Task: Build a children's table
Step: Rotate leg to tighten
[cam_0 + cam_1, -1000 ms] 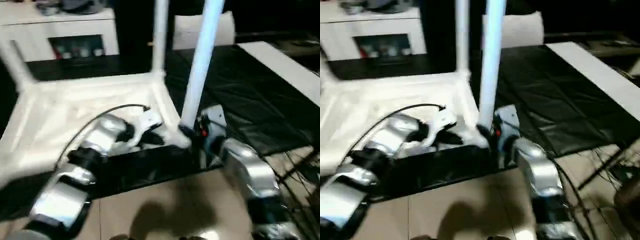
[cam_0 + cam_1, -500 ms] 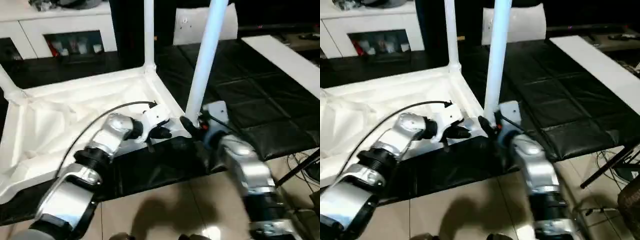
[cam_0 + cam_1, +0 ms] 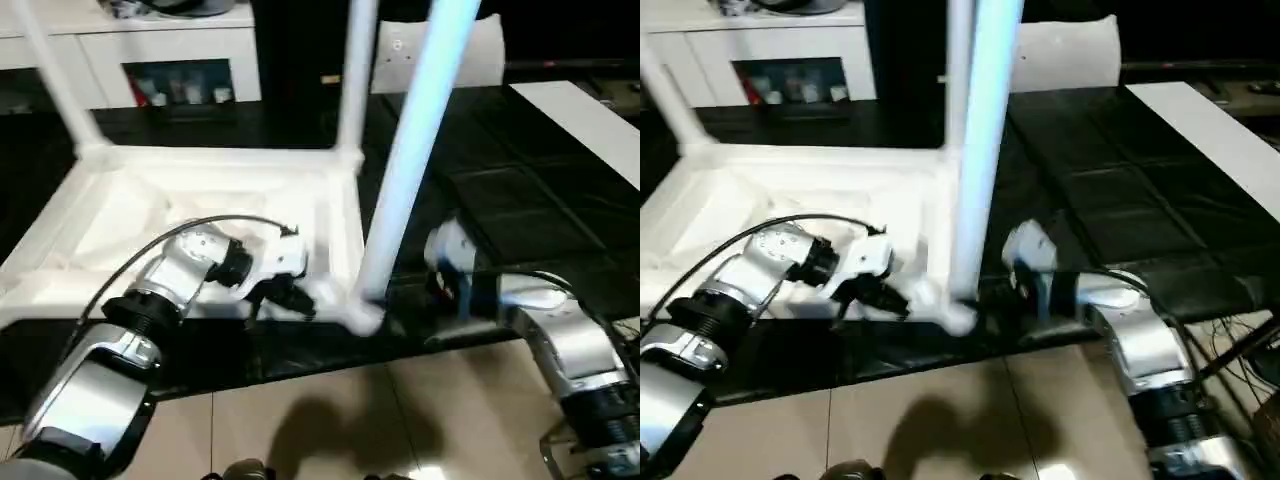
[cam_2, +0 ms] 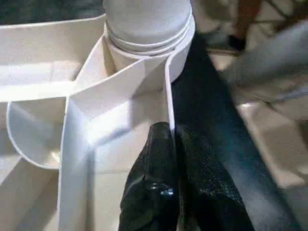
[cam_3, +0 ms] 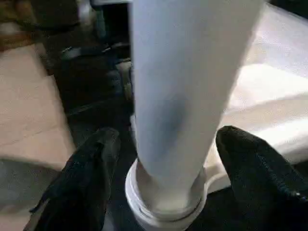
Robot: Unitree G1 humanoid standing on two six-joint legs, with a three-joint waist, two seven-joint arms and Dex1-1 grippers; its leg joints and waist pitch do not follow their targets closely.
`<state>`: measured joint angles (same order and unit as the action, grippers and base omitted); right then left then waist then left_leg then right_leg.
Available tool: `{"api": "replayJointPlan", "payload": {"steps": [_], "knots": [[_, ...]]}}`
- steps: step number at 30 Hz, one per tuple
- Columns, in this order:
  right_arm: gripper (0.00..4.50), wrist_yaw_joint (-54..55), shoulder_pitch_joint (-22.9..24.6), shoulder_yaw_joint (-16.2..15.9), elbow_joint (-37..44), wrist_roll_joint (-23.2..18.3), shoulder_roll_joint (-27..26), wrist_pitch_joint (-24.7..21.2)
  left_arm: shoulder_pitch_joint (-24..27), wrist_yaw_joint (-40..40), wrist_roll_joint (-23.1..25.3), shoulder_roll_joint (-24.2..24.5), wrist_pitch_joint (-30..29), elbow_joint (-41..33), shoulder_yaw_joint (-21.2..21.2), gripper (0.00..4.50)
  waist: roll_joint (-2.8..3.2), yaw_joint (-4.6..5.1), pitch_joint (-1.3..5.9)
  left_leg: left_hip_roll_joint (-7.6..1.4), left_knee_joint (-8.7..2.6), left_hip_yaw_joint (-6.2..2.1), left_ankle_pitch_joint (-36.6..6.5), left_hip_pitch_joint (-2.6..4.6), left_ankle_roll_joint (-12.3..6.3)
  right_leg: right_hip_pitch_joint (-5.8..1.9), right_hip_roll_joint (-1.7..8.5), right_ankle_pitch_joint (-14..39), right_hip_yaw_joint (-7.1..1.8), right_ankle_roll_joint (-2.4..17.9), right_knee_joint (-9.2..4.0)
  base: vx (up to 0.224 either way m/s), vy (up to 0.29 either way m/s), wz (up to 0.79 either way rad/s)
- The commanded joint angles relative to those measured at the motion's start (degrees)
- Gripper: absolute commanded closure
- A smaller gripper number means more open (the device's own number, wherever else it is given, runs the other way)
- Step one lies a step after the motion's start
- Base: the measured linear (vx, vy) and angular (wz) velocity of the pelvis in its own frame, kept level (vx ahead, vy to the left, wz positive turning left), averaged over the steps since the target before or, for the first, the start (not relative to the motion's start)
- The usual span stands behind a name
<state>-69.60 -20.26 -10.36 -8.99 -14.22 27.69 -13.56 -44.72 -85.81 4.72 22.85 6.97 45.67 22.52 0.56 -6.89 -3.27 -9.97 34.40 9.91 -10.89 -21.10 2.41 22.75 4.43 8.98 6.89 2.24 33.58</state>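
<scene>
Now the table top point(image 3: 190, 205) is lying upside down on the black mat point(image 3: 500, 210) — the left gripper point(image 4: 168, 159) is pinching its rim shut, the right gripper point(image 5: 163, 187) is standing wide, untouching, around the near-corner leg point(image 3: 405, 190) (apparently seated). A loose socket fit could let it topple.

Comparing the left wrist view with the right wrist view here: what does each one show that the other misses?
Left wrist view: the left gripper shut on the thin rim wall of the table top, beside the corner socket. Right wrist view: the right gripper open, a black finger on either side of the leg without touching it. Both show that leg seated in the corner socket.
</scene>
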Motion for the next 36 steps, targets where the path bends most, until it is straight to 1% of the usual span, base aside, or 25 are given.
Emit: {"api": "replayJointPlan", "payload": {"steps": [1,2,4,7,8,12,13,15,16,17,20,21,22,24,25,26,27,28,29,31,32,33,34,35,36], "knots": [[1.28,-5.19,-1.18,-1.68,0.49,-1.57,0.98,-0.79,-1.85,-5.25,0.05,-0.39,2.59,-1.61,2.49,4.5,-0.39,0.02,4.25,-4.15,-3.83,-0.92,-9.17,0.89,-4.44,-3.21,5.61,15.13,-3.94,10.22,-3.72,0.0,0.0,0.0],[1.28,-6.4,-1.46,-2.27,0.31,-1.72,1.19,-1.19,-2.11,-6.05,-0.13,-0.38,2.58,-1.76,3.07,4.5,-0.49,-0.04,4.27,-4.16,-3.85,-0.94,-9.15,0.87,-4.41,-3.29,5.66,15.45,-3.93,10.13,-3.75,0.0,0.0,0.0],[1.66,-7.71,-1.91,-3.17,-0.14,-1.74,1.21,-1.65,-2.49,-6.66,-0.49,-0.45,2.35,-2.12,4.0,4.5,-0.48,-0.39,4.2,-4.12,-3.82,-0.95,-9.16,0.87,-4.11,-3.13,5.63,16.99,-3.92,9.62,-3.84,0.0,0.0,0.0],[1.78,-8.82,-2.74,-4.68,-1.37,-1.65,0.76,-1.31,-3.14,-6.68,-0.69,-1.07,2.71,-1.81,4.89,4.5,-0.58,-0.89,4.19,-4.05,-3.79,-0.93,-9.67,1.05,-3.19,-2.94,5.69,19.67,-3.93,8.82,-4.03,0.0,0.0,0.0],[2.01,-9.11,-2.87,-4.77,-1.53,-1.75,0.64,-1.37,-3.25,-6.68,-0.73,-1.19,2.86,-1.59,4.97,4.5,-0.52,-1.0,4.19,-4.1,-3.81,-0.98,-9.57,1.04,-3.09,-2.92,5.7,19.52,-3.97,8.89,-4.05,0.0,0.0,0.0],[2.32,-10.26,-3.24,-5.22,-1.69,-2.22,0.51,-1.81,-3.67,-6.68,-0.89,-1.24,3.4,-0.86,5.66,4.5,-0.54,-1.17,4.24,-4.21,-3.99,-1.09,-10.25,1.03,-2.52,-2.98,5.64,18.81,-3.93,8.78,-3.9,0.0,0.0,0.0],[2.4,-11.47,-3.21,-5.35,-1.13,-3.04,0.61,-3.25,-4.07,-6.68,-1.29,-1.12,3.46,-0.49,6.2,4.5,-0.18,-1.22,4.25,-4.14,-3.98,-1.1,-10.38,0.96,-2.47,-3.05,5.61,18.57,-3.92,8.73,-3.98,0.0,0.0,0.0],[2.48,-11.75,-3.08,-5.38,-0.86,-3.24,0.68,-3.68,-4.23,-6.68,-1.48,-1.07,3.33,-0.34,6.3,4.5,-0.37,-1.28,4.33,-4.09,-3.91,-1.05,-10.08,0.97,-2.48,-3.1,5.64,17.99,-3.94,8.88,-3.88,0.0,0.0,0.0],[2.49,-11.93,-2.73,-5.46,-0.39,-3.42,0.91,-4.2,-4.32,-6.68,-1.6,-1.11,2.97,-0.14,6.03,4.5,-0.07,-1.38,4.34,-4.1,-3.89,-1.09,-10.02,0.99,-2.45,-3.09,5.69,17.86,-3.95,8.98,-3.85,0.0,0.0,0.0],[2.51,-11.61,-1.99,-5.47,0.43,-3.57,1.22,-4.63,-4.37,-6.68,-1.3,-1.3,2.61,0.31,5.16,4.5,-0.24,-1.35,4.37,-4.12,-3.9,-1.08,-9.65,0.9,-2.46,-3.16,5.59,17.26,-3.95,9.0,-3.8,0.0,0.0,0.0],[2.53,-9.7,-0.47,-4.86,2.13,-3.97,1.34,-6.34,-4.15,-4.48,-0.84,-1.73,0.91,1.31,2.93,4.5,-0.14,-1.51,4.4,-4.17,-3.88,-1.05,-9.26,1.01,-2.55,-3.12,5.51,16.28,-3.98,9.1,-3.81,0.0,0.0,0.0],[2.54,-6.26,0.52,-3.81,3.1,-3.68,0.47,-7.46,-3.96,-0.94,-0.9,-2.02,-1.92,1.78,1.66,4.5,0.01,-1.55,4.39,-4.17,-3.92,-1.08,-9.62,1.04,-2.35,-3.12,5.5,16.37,-3.97,9.13,-3.84,0.0,0.0,0.0],[2.54,-6.26,0.52,-3.81,3.1,-3.68,0.47,-7.46,-3.96,-0.94,-0.9,-2.02,-1.92,1.78,1.66,4.5,-0.08,-1.64,4.27,-4.16,-3.96,-1.1,-10.14,1.11,-1.95,-3.04,5.61,17.31,-3.99,8.98,-3.93,0.0,0.0,0.0],[2.54,3.15,1.57,-1.73,3.85,-1.2,-2.7,-8.39,-3.51,5.61,-1.37,-2.69,-6.63,1.78,-0.27,4.5,0.03,-1.53,4.13,-4.02,-4.08,-1.22,-11.32,1.12,-0.97,-2.94,5.69,20.14,-3.86,8.24,-4.25,0.0,0.0,0.0],[2.55,15.19,1.79,0.79,3.74,1.63,-7.73,-11.21,-2.8,14.05,-2.06,-4.06,-11.66,1.05,-3.0,4.5,0.34,-0.94,3.89,-3.76,-4.3,-1.43,-13.42,1.35,0.4,-2.84,5.69,24.88,-3.62,7.03,-4.77,0.0,0.0,0.0],[2.55,15.19,1.79,0.79,3.74,1.63,-7.73,-11.21,-2.8,14.05,-2.06,-4.06,-11.66,1.05,-3.0,4.5,0.34,-0.94,3.89,-3.76,-4.3,-1.43,-13.42,1.35,0.4,-2.84,5.69,24.88,-3.62,7.03,-4.77,0.0,0.0,0.0],[2.56,17.46,1.71,1.35,3.61,1.97,-8.86,-11.91,-2.75,16.11,-2.12,-4.46,-12.84,0.92,-3.63,4.5,0.03,-0.31,3.79,-3.46,-4.34,-1.57,-14.84,1.28,1.26,-2.84,5.62,27.82,-3.25,5.79,-5.28,0.0,0.0,0.0],[2.57,21.53,1.49,2.53,3.43,2.07,-11.35,-13.32,-2.74,19.61,-2.17,-5.48,-14.74,0.74,-4.81,4.5,-0.22,0.19,3.87,-3.18,-4.3,-1.61,-14.82,1.2,1.2,-3.05,5.65,29.72,-3.07,4.46,-5.57,0.0,0.0,0.0],[2.57,24.17,1.34,3.31,3.33,2.09,-12.99,-14.22,-2.75,21.84,-2.19,-6.18,-16.0,0.64,-5.58,4.5,-0.04,0.76,3.75,-3.3,-4.31,-1.6,-14.96,1.31,1.1,-2.72,5.52,29.89,-3.16,4.19,-5.8,0.0,0.0,0.0],[2.57,32.92,0.3,5.06,1.96,3.4,-17.7,-16.06,-2.91,27.85,-2.08,-8.62,-18.7,0.18,-7.61,4.5,-0.12,1.36,3.95,-3.51,-4.42,-1.77,-14.38,1.09,0.9,-2.88,5.53,27.63,-3.21,4.8,-5.57,0.0,0.0,0.0],[2.57,37.32,-0.37,5.93,0.91,4.19,-20.0,-16.52,-3.01,30.69,-1.96,-9.85,-19.67,-0.16,-8.35,4.5,-0.02,2.11,3.98,-3.59,-4.54,-1.88,-14.38,0.9,1.32,-2.75,5.45,25.45,-3.26,5.85,-5.17,0.0,0.0,0.0],[2.57,43.95,-1.73,7.31,-1.33,5.39,-23.32,-16.41,-3.44,34.63,-1.96,-11.86,-20.63,-0.2,-9.21,4.5,-0.36,2.32,4.09,-3.43,-4.49,-1.86,-14.07,0.78,1.2,-2.99,5.4,24.7,-3.2,5.96,-5.15,0.0,0.0,0.0],[2.57,44.66,-1.88,7.47,-1.57,5.52,-23.67,-16.39,-3.49,35.05,-1.96,-12.08,-20.74,-0.21,-9.29,4.5,-0.15,2.62,4.22,-3.37,-4.35,-1.7,-13.42,0.97,1.21,-2.71,5.56,23.01,-3.44,6.92,-4.91,0.0,0.0,0.0],[2.57,49.75,-2.97,9.02,-3.3,6.44,-26.17,-16.52,-3.81,38.34,-1.78,-13.5,-21.13,-0.45,-9.74,4.5,-0.27,2.84,4.2,-3.18,-4.25,-1.53,-12.4,0.71,0.42,-3.01,5.43,21.39,-3.54,7.19,-4.91,0.0,0.0,0.0],[2.57,53.12,-3.84,10.1,-4.79,6.98,-27.57,-16.08,-4.17,40.19,-1.78,-14.47,-20.92,-0.28,-10.02,4.5,-0.02,2.89,4.23,-3.14,-4.16,-1.44,-11.81,0.76,0.14,-2.84,5.52,20.3,-3.69,7.6,-4.84,0.0,0.0,0.0]]}}
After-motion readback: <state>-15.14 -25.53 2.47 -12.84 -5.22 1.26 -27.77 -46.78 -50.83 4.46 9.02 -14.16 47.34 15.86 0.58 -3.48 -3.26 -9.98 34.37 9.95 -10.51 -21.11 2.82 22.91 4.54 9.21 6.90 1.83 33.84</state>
